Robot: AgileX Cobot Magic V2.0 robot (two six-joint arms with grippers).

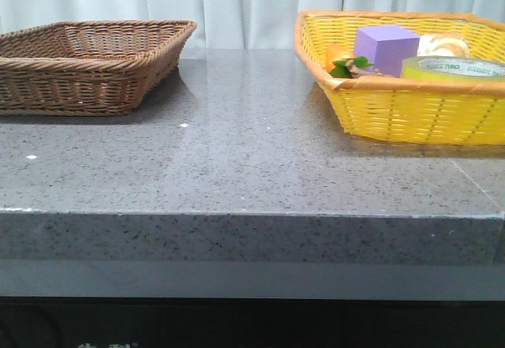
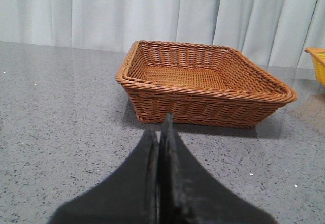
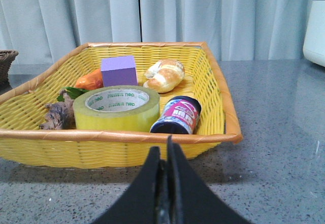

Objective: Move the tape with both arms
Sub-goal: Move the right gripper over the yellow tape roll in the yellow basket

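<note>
Bright, even light; soft shadows; sharp focus.

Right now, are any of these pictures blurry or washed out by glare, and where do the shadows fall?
Front view: sharp, with pale window sheen across the table and soft shadow beside the brown basket. Left wrist view: basket crisp, the left end effector close and slightly soft. Right wrist view: the tape is clear, the right end effector dark and blurred.

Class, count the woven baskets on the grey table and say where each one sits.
2. The brown basket sits on the robot's left side of the table; the yellow basket sits on its right side, holding the tape among other items. None appears hidden.
</note>
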